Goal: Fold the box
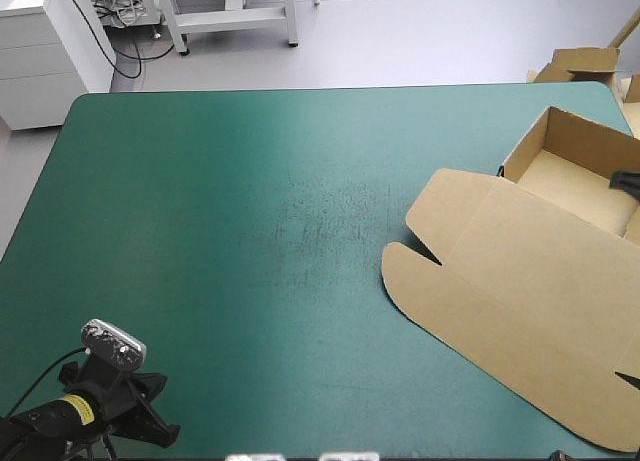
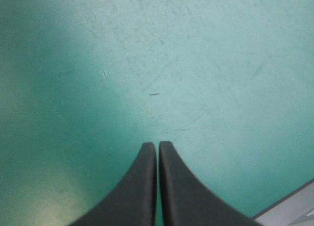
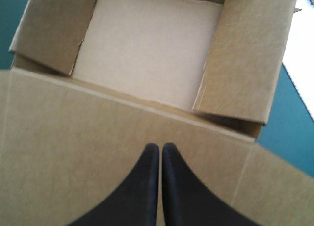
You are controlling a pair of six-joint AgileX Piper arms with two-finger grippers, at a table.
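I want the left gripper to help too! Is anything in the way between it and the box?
Nothing visible is. Only bare teal-green cover lies between the left gripper, at the table's near left corner, and the box on the right side.

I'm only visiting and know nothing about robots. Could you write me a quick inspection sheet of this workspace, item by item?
Surface: teal-green cover, faint scuffs near its middle.
Job's things: brown box on the cover's right side; its tray is open with walls raised, its lid lying flat.
Clutter: nothing seen.
Grippers: left gripper, jaws shut, above bare cover; right gripper, jaws shut, above the flat lid with the tray ahead of it.
Cables: nothing seen on the cover.
Surroundings: more brown board beyond the cover's far right corner.
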